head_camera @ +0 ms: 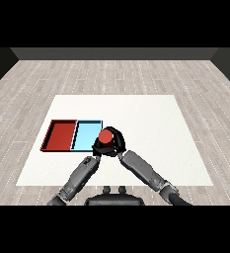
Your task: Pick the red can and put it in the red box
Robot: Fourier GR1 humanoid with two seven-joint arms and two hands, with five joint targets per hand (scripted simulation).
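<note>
The red can [105, 136] shows its round top beside the right edge of the light blue tray [86, 136]. My right hand [117, 142] is curled round the can from the right and behind. The red tray [61, 136] lies left of the blue one, with nothing in it. My left hand [96, 148] sits just below and left of the can, at the blue tray's near right corner, partly hidden by the can and the right hand. Whether it touches the can cannot be seen.
Both trays lie side by side on the left part of the white table [156, 128]. The two forearms come close together near the table's front middle.
</note>
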